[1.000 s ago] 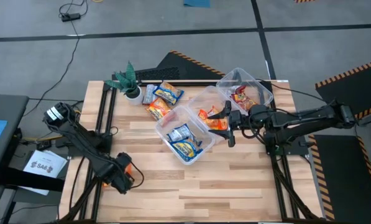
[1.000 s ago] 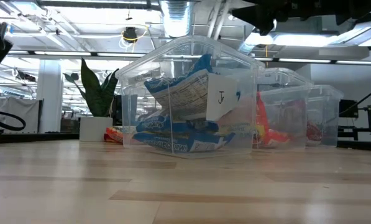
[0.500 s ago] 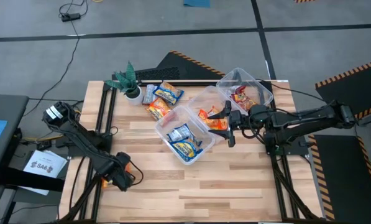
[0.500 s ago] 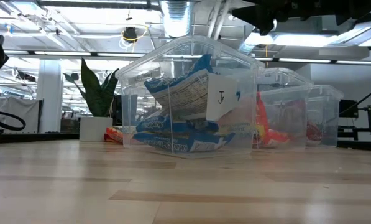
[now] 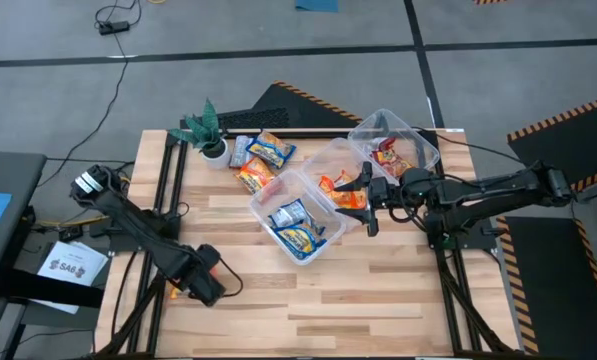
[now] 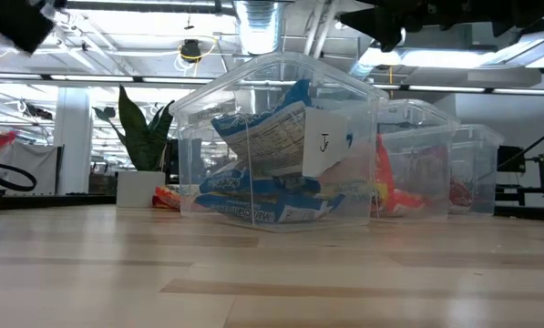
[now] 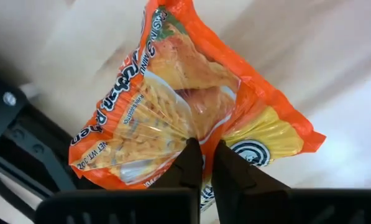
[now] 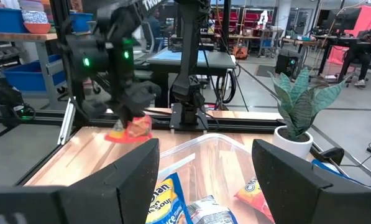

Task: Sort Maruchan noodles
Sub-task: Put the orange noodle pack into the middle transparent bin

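Note:
My left gripper is shut on an orange Maruchan noodle packet at the table's near left corner; the right wrist view shows that packet hanging under it. My right gripper stands open above the middle tub, touching nothing. Three clear tubs stand in a slanting row. The near tub holds blue-and-yellow packets, the middle one orange packets, the far one dark red packets. A few loose packets lie flat on the table beside the plant. My left gripper pinches the orange packet's crinkled wrapper between its two fingers, about halfway along the packet. The fingers come from above, pointing down. The packet hangs below them, tilted and clear of the table.
The potted plant stands at the far left of the table. Bare wood fills the near half of the table. Black frame rails run along the table's left and right edges. The nearest tub bears a small label.
My left gripper has shut on the orange packet at the near left corner, then risen with it and shifted a little toward the table's right edge. The packet now hangs clear of the table. My right arm has kept still.

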`<state>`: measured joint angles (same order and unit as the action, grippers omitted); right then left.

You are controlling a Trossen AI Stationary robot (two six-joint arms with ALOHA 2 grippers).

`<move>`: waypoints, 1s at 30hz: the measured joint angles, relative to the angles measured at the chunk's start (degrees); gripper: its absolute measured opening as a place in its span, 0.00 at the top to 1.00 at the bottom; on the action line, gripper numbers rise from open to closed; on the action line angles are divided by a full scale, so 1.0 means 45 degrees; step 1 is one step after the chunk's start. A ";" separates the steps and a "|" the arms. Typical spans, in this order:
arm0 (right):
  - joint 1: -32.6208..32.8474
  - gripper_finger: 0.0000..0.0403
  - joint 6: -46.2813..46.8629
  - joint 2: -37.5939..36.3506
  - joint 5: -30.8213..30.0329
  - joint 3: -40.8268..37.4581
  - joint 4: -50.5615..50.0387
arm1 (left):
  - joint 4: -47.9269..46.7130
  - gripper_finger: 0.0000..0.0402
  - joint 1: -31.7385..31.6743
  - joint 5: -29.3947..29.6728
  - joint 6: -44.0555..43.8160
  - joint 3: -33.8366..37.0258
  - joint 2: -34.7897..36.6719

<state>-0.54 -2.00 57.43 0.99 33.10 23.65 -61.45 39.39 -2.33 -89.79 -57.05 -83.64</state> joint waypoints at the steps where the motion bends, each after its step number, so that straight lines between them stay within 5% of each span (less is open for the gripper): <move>1: 0.0000 0.31 0.0000 0.0000 0.0000 0.0000 -0.0003 | -0.0192 0.99 -0.0105 0.0078 0.0327 -0.0389 0.0000; 5: 0.0000 0.31 0.0005 0.0000 0.0000 0.0000 -0.0005 | -0.1204 1.00 -0.0584 0.0986 0.1480 -0.2317 0.0005; 12: 0.0125 0.31 -0.0013 -0.0200 0.0003 0.0000 0.0029 | -0.4021 1.00 -0.1438 0.5024 0.3596 -0.6498 0.0015; 18: 0.0126 0.31 -0.0005 -0.0577 0.0083 0.0000 0.0031 | -0.4375 1.00 -0.2792 0.8445 0.8540 -0.8947 0.0042; 23: 0.0262 0.31 -0.0175 -0.0631 0.0092 0.0000 -0.0008 | -0.1829 1.00 -0.5136 0.8293 1.3030 -0.8732 0.0036; 30: 0.0885 0.31 -0.1086 -0.0631 0.0112 0.0000 -0.0020 | 0.4442 1.00 -0.8486 0.5173 1.6847 -0.6394 0.0015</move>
<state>3.45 -6.89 54.59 1.50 33.10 23.56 -41.46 1.20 20.95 -13.98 -85.82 -83.57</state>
